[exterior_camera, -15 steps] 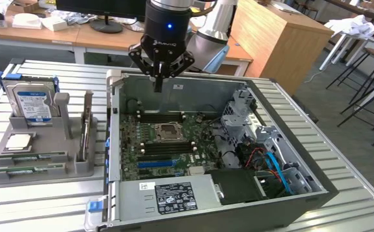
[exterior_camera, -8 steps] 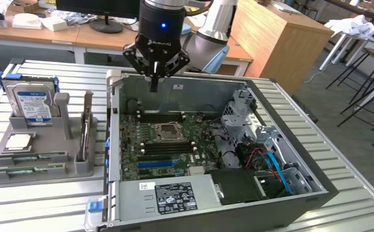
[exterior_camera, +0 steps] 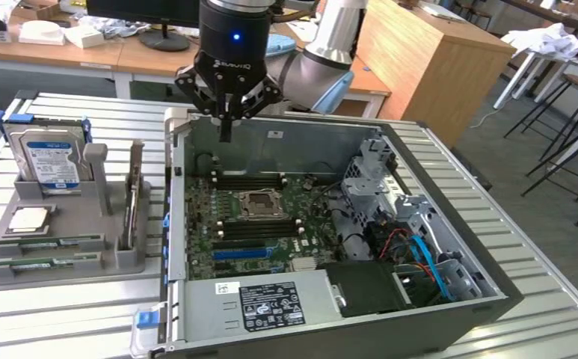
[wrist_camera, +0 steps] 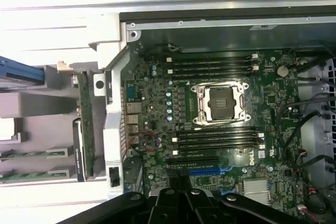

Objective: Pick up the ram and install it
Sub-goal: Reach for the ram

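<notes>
Pickup step, not begun. Pincer point(exterior_camera: 226, 133) clenched, empty, hovers above open PC case point(exterior_camera: 268, 138). Ram point(exterior_camera: 49, 242) on long edge in grey holder point(exterior_camera: 64, 278) on tabletop point(exterior_camera: 69, 314), exterior view's left, well apart. Grasp needs jaws opened, lined w/ stick's long edges.

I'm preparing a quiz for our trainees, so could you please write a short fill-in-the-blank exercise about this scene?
1. The gripper hovers over the open computer case with its jaws ____.
2. The ram sticks sit in the grey holder on the exterior view's ____.
3. The hard drive stands ____ in that holder.
Missing words: shut; left; upright.
</notes>
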Robot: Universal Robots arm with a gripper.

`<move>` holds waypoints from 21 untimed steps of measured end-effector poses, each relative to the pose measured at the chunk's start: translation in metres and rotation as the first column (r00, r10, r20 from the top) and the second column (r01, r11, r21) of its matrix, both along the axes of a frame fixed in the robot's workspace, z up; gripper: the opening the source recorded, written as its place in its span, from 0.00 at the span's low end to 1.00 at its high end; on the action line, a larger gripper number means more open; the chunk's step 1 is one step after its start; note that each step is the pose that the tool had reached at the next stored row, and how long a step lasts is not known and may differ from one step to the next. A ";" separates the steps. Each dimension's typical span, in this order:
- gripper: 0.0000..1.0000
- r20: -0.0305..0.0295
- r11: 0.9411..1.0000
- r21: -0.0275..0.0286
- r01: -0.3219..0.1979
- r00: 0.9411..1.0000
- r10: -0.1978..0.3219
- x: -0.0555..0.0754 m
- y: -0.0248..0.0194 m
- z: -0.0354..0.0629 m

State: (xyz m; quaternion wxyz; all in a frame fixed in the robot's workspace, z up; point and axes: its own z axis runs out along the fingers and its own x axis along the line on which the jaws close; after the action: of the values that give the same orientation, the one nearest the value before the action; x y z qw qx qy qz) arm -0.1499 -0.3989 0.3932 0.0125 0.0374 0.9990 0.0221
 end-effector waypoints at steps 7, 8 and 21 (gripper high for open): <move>0.10 0.000 1.000 0.000 0.000 1.000 0.000 -0.015 0.0000 -0.0001; 0.10 0.000 1.000 0.000 0.000 1.000 0.000 -0.017 0.0000 -0.0001; 0.10 0.000 1.000 0.000 0.000 1.000 0.000 -0.054 0.0000 -0.0007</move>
State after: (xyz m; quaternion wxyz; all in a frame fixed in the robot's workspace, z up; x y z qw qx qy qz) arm -0.2041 -0.3989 0.3925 0.0125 0.0374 0.9990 0.0221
